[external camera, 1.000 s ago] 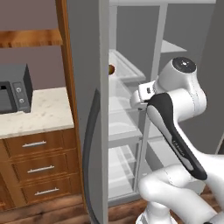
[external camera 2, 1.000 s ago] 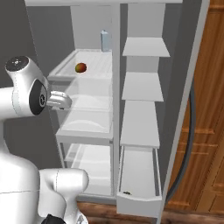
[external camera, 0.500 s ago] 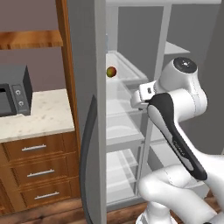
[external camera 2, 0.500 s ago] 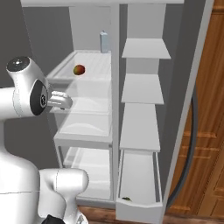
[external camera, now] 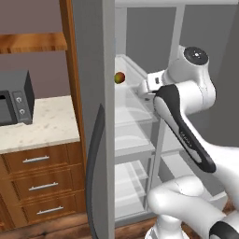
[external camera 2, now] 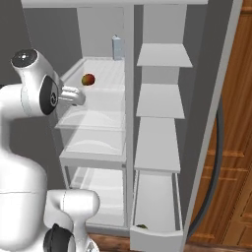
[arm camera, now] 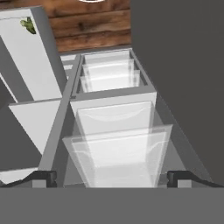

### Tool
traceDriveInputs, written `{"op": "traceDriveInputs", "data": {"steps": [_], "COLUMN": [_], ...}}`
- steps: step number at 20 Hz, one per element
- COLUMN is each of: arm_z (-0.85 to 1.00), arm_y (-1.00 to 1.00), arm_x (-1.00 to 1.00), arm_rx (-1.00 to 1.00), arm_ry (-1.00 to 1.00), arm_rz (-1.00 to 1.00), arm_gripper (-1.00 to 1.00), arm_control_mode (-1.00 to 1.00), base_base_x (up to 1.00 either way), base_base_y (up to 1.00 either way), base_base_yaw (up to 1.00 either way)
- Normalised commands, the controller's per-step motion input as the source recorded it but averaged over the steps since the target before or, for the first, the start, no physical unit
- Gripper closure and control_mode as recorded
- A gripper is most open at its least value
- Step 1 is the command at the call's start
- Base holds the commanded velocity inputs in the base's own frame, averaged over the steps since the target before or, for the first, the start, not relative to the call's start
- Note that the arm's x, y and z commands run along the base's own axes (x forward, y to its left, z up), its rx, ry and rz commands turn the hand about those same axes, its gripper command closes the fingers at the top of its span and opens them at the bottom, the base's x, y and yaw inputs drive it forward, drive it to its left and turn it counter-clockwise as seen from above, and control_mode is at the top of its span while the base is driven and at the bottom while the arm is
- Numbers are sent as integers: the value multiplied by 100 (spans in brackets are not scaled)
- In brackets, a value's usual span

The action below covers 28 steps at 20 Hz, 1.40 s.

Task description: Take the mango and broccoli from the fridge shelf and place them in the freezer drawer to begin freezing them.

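The mango (external camera 2: pixel 88 79) lies on the ribbed fridge shelf (external camera 2: pixel 107 73) at the upper left of the open fridge, and it peeks past the door edge in the left base view as the mango (external camera: pixel 120 77). The broccoli (external camera 2: pixel 141 227) rests at the front of the pulled-out freezer drawer (external camera 2: pixel 153 239) at the bottom right; in the hand view the broccoli (arm camera: pixel 28 24) sits at the end of the drawer (arm camera: pixel 26 65). My gripper (external camera 2: pixel 78 97) hangs just below and in front of the mango's shelf, pointing down over the clear bins. It is open and empty, the gripper (arm camera: pixel 111 178) fingertips wide apart.
A pale bottle (external camera 2: pixel 117 47) stands at the back of the mango's shelf. Clear curved-front bins (arm camera: pixel 114 144) stack below the hand. Plain grey shelves (external camera 2: pixel 160 101) fill the right column. The fridge door (external camera: pixel 95 116) stands open at left, beside a counter with a microwave (external camera: pixel 14 98).
The whole picture has shifted a little in both base views, so the camera moved. The arm has raised the gripper a little, and the mango and broccoli stay where they were.
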Motion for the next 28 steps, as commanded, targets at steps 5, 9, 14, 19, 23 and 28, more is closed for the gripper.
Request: {"op": "traceDriveInputs", "data": {"steps": [5,9,14,19,23,28], "arm_z": [48,0,0,-3,-17,-29], "arm_y": [0,8,26,31,0,0], "arm_x": [84,85,75,64,55,60], "arm_rx": [0,0,0,0,0,0], "arm_ry": [-4,0,3,8,12,6], "arm_rz": [0,-4,-5,-6,-1,0], "arm_gripper": [-100,-100,-100,-100,-100,-100], "arm_control_mode": [-100,-100,-100,-100,-100,-100], "base_base_x": [0,0,0,0,0,0], "base_base_y": [0,0,0,0,0,0], "base_base_yaw": [0,0,0,0,0,0]}}
